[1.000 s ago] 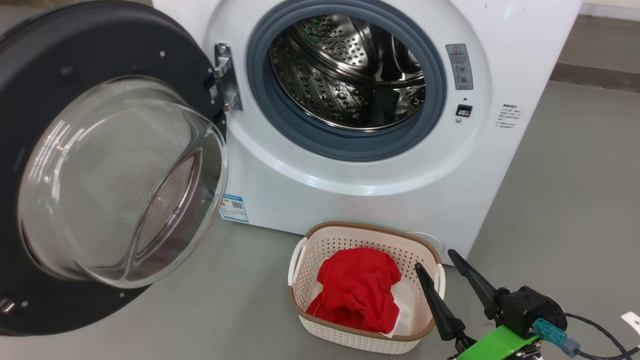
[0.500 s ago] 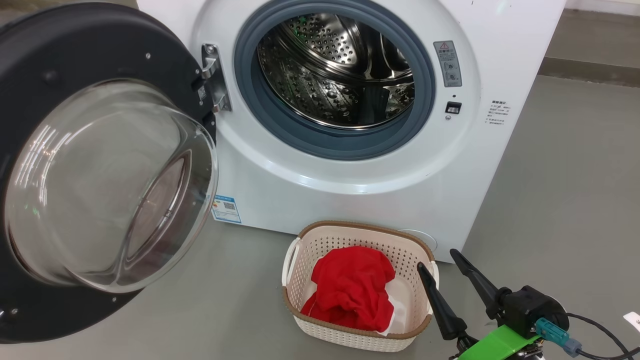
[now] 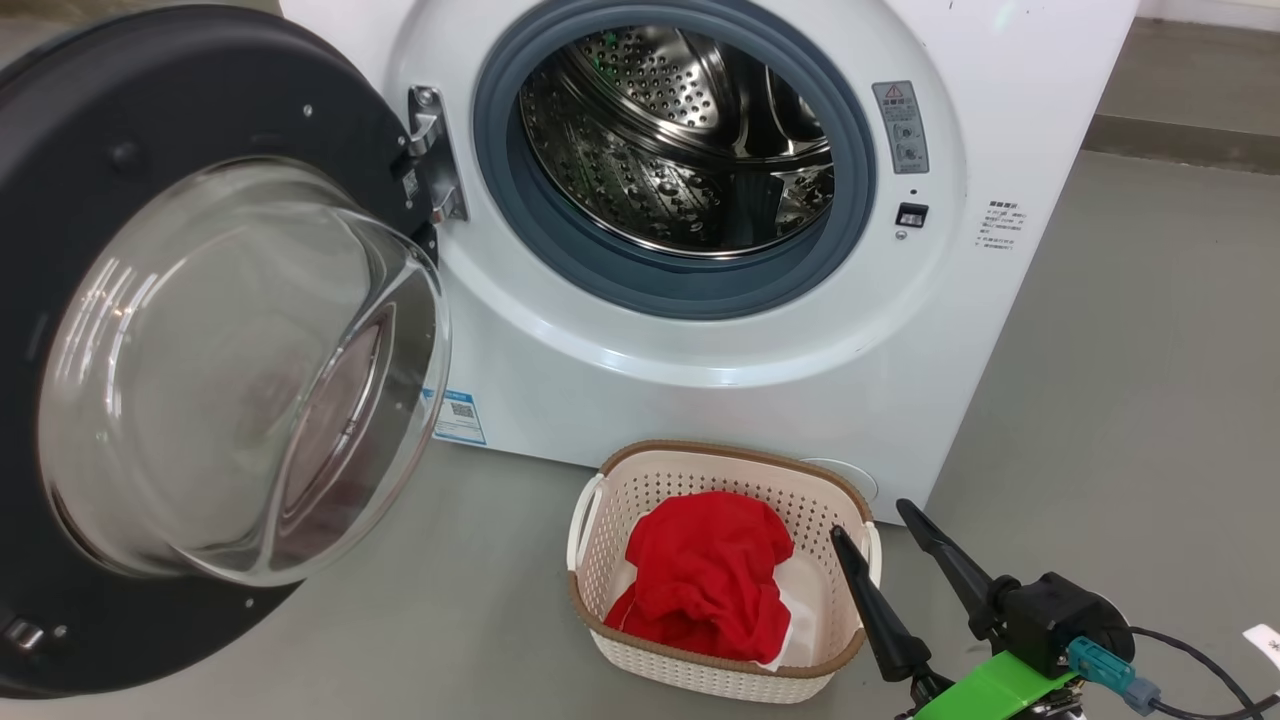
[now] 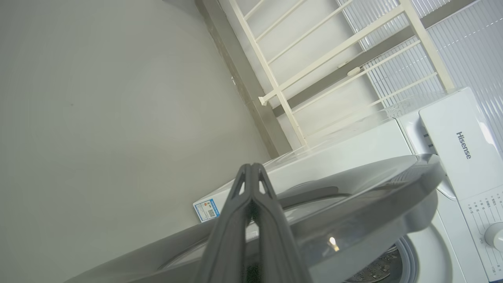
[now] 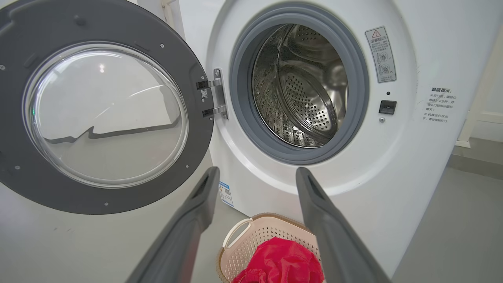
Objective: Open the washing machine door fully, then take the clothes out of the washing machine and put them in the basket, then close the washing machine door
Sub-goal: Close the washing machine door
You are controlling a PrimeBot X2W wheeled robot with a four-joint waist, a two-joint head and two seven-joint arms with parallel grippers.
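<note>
The washing machine (image 3: 700, 370) stands with its steel drum (image 3: 680, 140) showing no clothes. The washing machine door (image 3: 150, 90) hangs wide open on the left, its glass bowl bulging toward me. On the floor in front sits the basket (image 3: 720, 455), with the red clothes (image 3: 710, 575) lying in it. My right gripper (image 3: 868, 518) is open by the basket's right rim, holding nothing. In the right wrist view this gripper (image 5: 257, 169) points at the machine above the basket (image 5: 251, 224). My left gripper (image 4: 250, 167) is shut and empty beside the door's outer face (image 4: 373, 196); I cannot tell if they touch.
Grey floor spreads to the right of the machine and in front of the basket. A white railing frame (image 4: 314, 59) stands behind the machine against the wall. A cable (image 3: 1190, 660) trails from my right wrist.
The head picture has shifted a little sideways, so the camera moved. The door has swung a little toward closing; the basket, clothes and right gripper keep their places.
</note>
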